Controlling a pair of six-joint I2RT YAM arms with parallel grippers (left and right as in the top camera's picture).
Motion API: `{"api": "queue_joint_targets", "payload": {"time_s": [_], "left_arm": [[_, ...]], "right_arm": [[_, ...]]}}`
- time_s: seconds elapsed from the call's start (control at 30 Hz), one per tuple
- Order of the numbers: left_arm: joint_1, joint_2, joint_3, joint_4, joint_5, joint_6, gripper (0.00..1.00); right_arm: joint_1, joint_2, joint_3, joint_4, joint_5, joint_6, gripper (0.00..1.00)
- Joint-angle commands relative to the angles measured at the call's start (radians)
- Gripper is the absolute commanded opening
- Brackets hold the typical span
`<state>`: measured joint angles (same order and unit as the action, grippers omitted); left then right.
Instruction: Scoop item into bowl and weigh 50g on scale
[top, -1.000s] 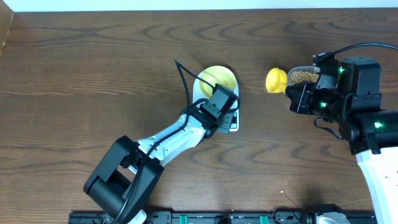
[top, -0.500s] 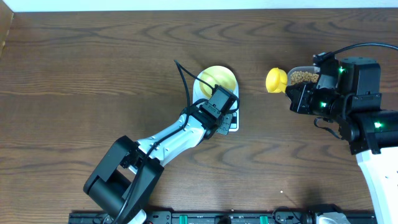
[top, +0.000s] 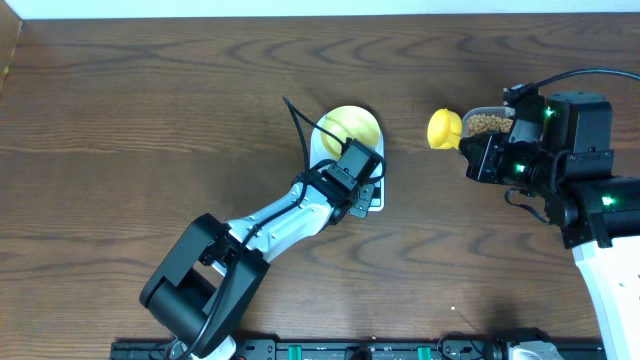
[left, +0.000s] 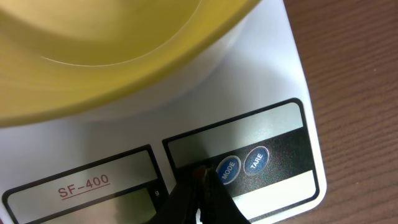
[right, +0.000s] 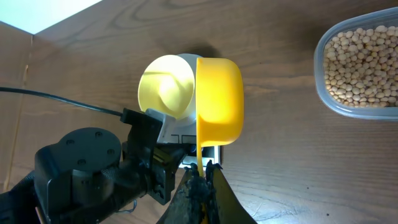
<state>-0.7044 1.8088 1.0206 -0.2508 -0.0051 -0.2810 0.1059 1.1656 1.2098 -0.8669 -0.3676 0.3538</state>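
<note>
while the left arm (top: 270, 225) stretches long and low across the table (top: 150, 100), its left gripper (left: 200, 182) is pinched closed, tips on the scale (left: 273, 81) beside the mode button (left: 228, 169); the bowl (left: 93, 56) sits just beyond them. the right arm (top: 590, 200) folds in, its right gripper (right: 202, 169) clamping a yellow scoop (right: 219, 99) by the handle, with the beans (right: 364, 59) in a clear tub (right: 319, 74) ahead, off to one side.

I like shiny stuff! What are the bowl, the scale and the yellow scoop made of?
Bowl: likely plastic, smooth pale yellow, soft sheen. Scale: probably white plastic, glossy, with printed buttons. Scoop: probably plastic too, bright yellow, smooth, evenly coloured.
</note>
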Motion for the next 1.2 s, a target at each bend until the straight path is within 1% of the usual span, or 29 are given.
{"api": "queue_joint_targets", "payload": {"time_s": [0.0, 0.43, 0.73, 0.93, 1.17], "left_arm": [[-0.001, 0.023, -0.005, -0.008, -0.014, -0.001, 0.07], [-0.001, 0.092, -0.005, -0.025, -0.014, -0.005, 0.07], [-0.001, 0.097, -0.005, -0.039, -0.013, -0.005, 0.07], [-0.001, 0.009, -0.004, -0.039, 0.048, -0.008, 0.07], [-0.001, -0.189, -0.004, -0.068, 0.063, -0.012, 0.07]], "right_arm": [[-0.007, -0.009, 0.019, 0.003, -0.005, -0.019, 0.01], [-0.007, -0.009, 0.019, 0.003, -0.005, -0.023, 0.01], [-0.007, -0.009, 0.019, 0.003, -0.005, -0.023, 0.01], [-0.007, -0.009, 0.019, 0.009, -0.005, -0.022, 0.01], [-0.007, -0.009, 0.019, 0.011, -0.005, -0.022, 0.01]]}}
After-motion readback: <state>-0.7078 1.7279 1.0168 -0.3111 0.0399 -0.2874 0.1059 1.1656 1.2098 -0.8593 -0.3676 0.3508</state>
